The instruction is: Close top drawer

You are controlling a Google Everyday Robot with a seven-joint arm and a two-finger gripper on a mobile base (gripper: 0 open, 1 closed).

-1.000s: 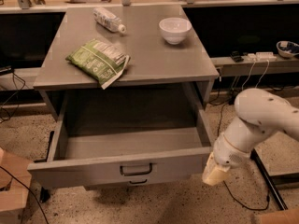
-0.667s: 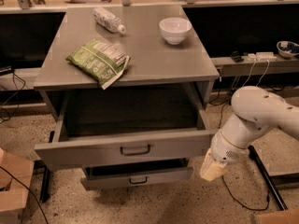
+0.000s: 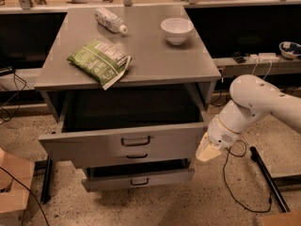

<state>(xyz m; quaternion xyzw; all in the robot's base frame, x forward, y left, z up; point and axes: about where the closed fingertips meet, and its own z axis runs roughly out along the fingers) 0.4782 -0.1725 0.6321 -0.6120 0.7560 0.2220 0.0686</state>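
Observation:
The top drawer is the wide grey front with a dark loop handle at its centre. It stands partly out of the grey cabinet, with its dark box showing behind the front. My gripper, a cream tip on the white arm, is at the right end of the drawer front, touching or nearly touching its corner. Two narrower drawer fronts with like handles sit below.
On the cabinet top lie a green snack bag, a plastic bottle and a white bowl. A cardboard box stands at the left. A black bar and cables lie on the floor at the right.
The top drawer has slid back into the cabinet part of the way. My arm and gripper have moved back with its right end.

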